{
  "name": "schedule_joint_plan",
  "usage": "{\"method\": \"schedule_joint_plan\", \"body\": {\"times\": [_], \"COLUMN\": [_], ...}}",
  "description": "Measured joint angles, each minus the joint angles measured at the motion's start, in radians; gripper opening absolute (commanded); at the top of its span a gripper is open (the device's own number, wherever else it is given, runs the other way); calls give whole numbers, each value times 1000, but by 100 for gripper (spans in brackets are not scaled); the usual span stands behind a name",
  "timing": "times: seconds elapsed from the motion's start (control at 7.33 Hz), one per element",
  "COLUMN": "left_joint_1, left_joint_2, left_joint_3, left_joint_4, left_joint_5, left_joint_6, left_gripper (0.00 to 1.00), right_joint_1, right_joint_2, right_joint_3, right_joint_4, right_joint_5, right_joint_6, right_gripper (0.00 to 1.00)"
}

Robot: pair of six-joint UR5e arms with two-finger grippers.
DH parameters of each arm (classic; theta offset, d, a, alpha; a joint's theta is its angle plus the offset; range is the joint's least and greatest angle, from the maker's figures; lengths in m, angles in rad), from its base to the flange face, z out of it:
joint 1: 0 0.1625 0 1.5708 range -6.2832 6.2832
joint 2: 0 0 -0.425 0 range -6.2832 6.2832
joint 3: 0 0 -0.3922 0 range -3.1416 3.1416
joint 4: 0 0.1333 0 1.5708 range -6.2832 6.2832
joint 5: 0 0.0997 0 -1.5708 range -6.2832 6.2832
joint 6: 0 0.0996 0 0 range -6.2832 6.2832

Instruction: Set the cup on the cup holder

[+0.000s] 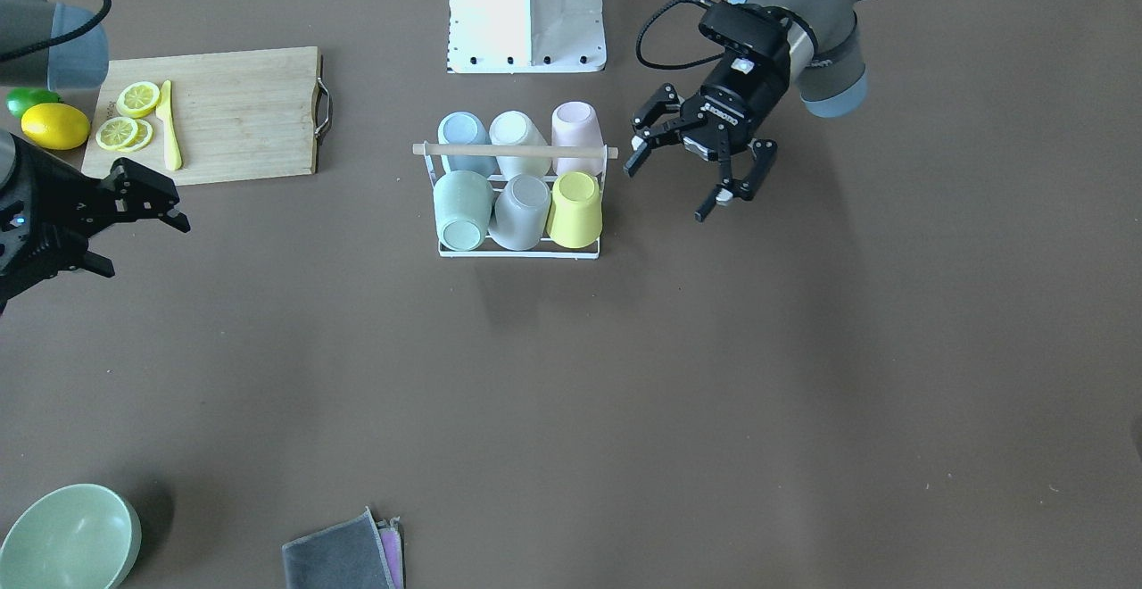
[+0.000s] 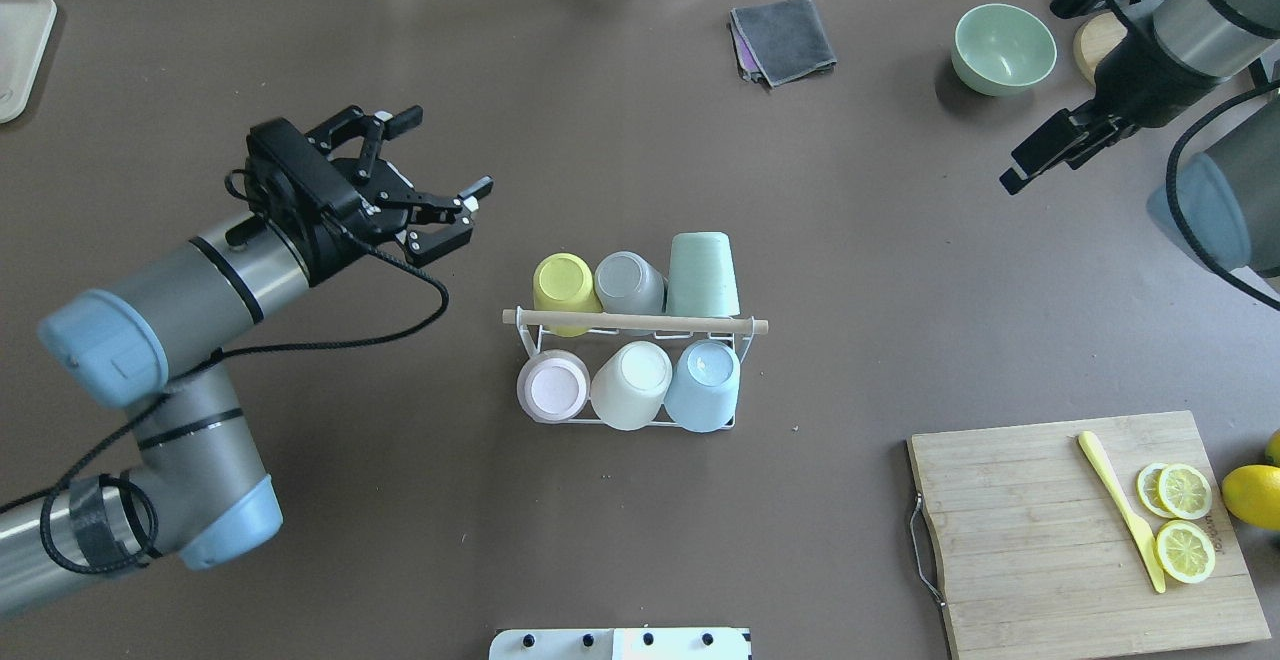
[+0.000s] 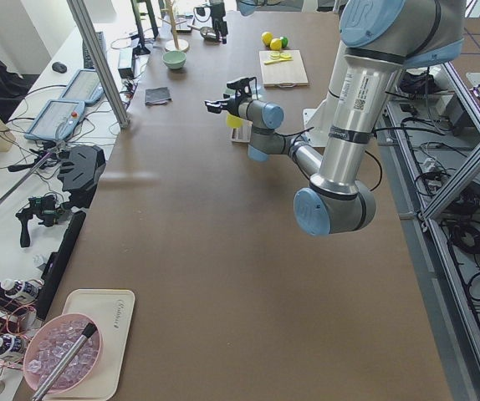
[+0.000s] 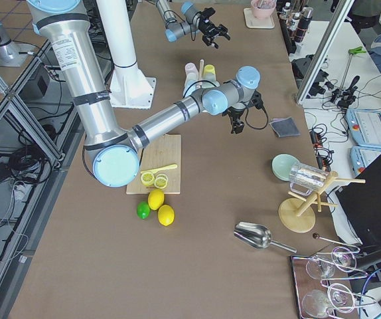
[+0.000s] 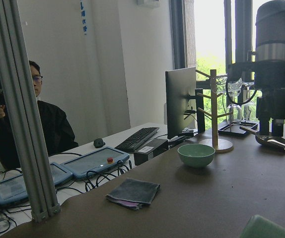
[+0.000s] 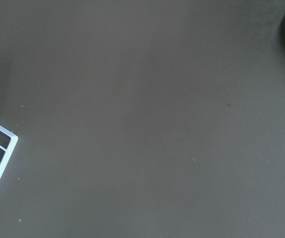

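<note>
The cup holder (image 2: 640, 320), a white wire rack with a wooden rod across its top, stands mid-table and also shows in the front view (image 1: 513, 151). Several cups sit upside down on it: yellow (image 2: 562, 283), grey (image 2: 628, 283) and green (image 2: 703, 275) on the far side, pink (image 2: 553, 387), white (image 2: 632, 383) and blue (image 2: 703, 385) on the near side. My left gripper (image 2: 447, 150) is open and empty, apart from the rack beside its yellow-cup end (image 1: 669, 189). My right gripper (image 2: 1035, 95) is open and empty, far off toward the bowl (image 1: 144, 247).
A wooden cutting board (image 2: 1030, 530) holds lemon slices (image 2: 1185, 490) and a yellow knife (image 2: 1120, 510), with a whole lemon (image 2: 1255, 495) beside it. A green bowl (image 2: 1003, 48) and a grey cloth (image 2: 785, 38) lie at the far edge. The robot base (image 1: 526, 9) stands in front of the rack.
</note>
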Motion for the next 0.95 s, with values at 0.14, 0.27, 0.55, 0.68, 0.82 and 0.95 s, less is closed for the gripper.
{"method": "schedule_joint_plan", "body": {"times": [0.14,0.27,0.55,0.68,0.82,0.95], "left_joint_1": [-91,-162,-266,-295,-310,-327], "left_joint_2": [9,15,32,47,63,71], "left_joint_3": [2,4,9,13,24,34], "left_joint_4": [120,235,484,607,692,766], "left_joint_5": [-49,-93,-154,-166,-198,-261], "left_joint_6": [-1,0,1,1,0,-2], "left_gripper": [98,98,98,98,98,98], "right_joint_1": [45,102,239,296,348,389], "right_joint_2": [-18,-41,-107,-156,-209,-274], "right_joint_3": [15,20,16,7,-8,-18], "right_joint_4": [-129,-241,-371,-380,-358,-299], "right_joint_5": [-58,-125,-257,-284,-293,-291], "right_joint_6": [-137,-266,-363,-375,-380,-381], "right_gripper": [100,100,100,100,100,100]}}
